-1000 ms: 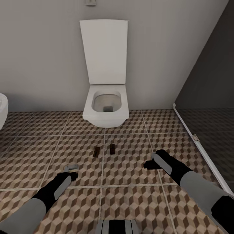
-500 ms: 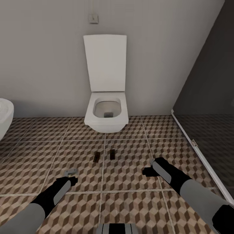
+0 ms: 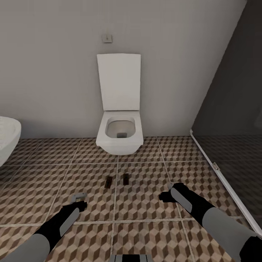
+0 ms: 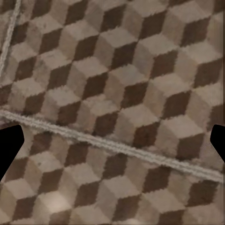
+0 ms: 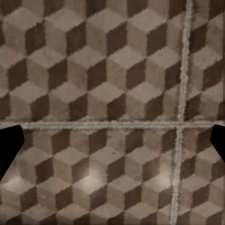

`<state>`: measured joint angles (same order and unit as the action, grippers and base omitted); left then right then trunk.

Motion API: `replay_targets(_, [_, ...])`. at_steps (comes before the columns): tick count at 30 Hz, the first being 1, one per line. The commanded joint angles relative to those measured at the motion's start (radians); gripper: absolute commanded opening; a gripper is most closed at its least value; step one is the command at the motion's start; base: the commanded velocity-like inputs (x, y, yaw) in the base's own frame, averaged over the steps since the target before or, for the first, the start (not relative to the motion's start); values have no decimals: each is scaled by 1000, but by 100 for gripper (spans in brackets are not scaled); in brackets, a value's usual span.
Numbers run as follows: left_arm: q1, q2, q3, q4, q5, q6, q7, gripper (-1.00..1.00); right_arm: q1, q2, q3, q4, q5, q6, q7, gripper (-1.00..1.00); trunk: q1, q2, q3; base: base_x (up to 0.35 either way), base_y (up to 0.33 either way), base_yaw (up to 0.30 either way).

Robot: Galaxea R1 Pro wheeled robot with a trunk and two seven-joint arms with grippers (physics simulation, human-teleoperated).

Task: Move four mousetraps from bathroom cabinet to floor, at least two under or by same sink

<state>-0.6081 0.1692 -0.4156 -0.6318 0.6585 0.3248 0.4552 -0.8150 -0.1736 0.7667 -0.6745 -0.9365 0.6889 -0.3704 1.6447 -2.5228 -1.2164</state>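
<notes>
Matt cube-patterned tiles of the bathroom floor (image 3: pixel 145 203) with rough pale grout; smooth white toilet (image 3: pixel 119 136); dark smoked glass screen (image 3: pixel 236 120) alongside.

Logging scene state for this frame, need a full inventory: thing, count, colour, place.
mousetraps: 2 dark brown, side by side on the floor in front of the toilet, either side of a grout line; the second is to the right
toilet: 1, white, lid up, against the back wall
sink: 1, white, partly cut off at the left edge
wall plate: 1, small, grey, above the toilet
bathroom floor: brown, beige and grey cube tiles, pale grout
smoked glass panel: 1, dark, right side
left gripper: black, low over the floor, open, empty
right gripper: black, low over the floor, open, empty
</notes>
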Motion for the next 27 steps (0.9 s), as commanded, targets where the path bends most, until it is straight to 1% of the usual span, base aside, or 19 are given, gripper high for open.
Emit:
replay_targets(1, [1,2,-8,-2,9,2,9,100,-1,-1,7,-2,-11,-1,-9,100,-1,0,3,0,0,0])
replay_targets(10, [9,-3,-8,-2,10,0,9,100,0,-5,23,-2,-10,-4,-9,100,-5,2,38,0,0,0])
replay_targets(12, [10,-14,-8,-2,9,-1,12,100,0,-6,26,-2,-10,-5,-9,100,-6,2,46,0,0,0])
replay_targets(16, [18,-45,-8,-2,8,-2,16,100,0,-7,32,-1,-10,-6,-9,100,-7,3,61,0,0,0])
replay_targets(18, [21,-54,-8,-1,8,-2,17,100,0,-5,34,-1,-10,-6,-9,100,-8,4,69,0,0,0])
replay_targets(21, [23,-60,-8,-1,7,-3,15,100,0,-4,37,-1,-10,-6,-9,100,-10,5,81,0,0,0])
replay_targets(27, [26,-67,-8,0,8,-5,10,100,0,-2,60,-1,-10,-6,-10,100,-12,6,104,0,0,0])
